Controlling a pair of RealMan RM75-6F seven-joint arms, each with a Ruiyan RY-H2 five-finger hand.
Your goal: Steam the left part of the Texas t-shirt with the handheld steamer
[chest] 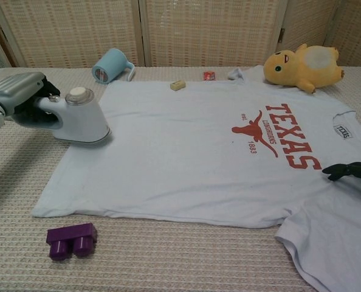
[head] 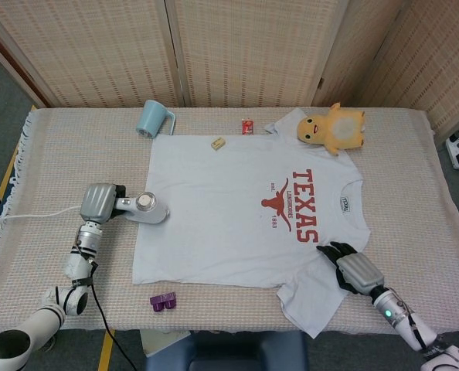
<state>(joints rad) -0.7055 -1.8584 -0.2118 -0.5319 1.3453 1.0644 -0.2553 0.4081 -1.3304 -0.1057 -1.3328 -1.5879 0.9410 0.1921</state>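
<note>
A pale grey t-shirt (head: 237,216) (chest: 192,158) with a red TEXAS longhorn print lies flat on the woven table. My left hand (head: 100,203) (chest: 19,97) grips the handle of the white handheld steamer (head: 146,209) (chest: 80,118), whose base rests at the shirt's left hem edge. My right hand (head: 351,268) (chest: 350,171) rests with dark fingertips on the shirt near the lower sleeve, holding nothing I can see.
A light blue mug (head: 154,119) lies at the back left. A small tan block (head: 218,143), a red item (head: 248,125) and a yellow plush toy (head: 334,127) sit along the shirt's far edge. A purple brick (head: 163,301) lies near the front edge. The steamer's white cord (head: 36,216) trails left.
</note>
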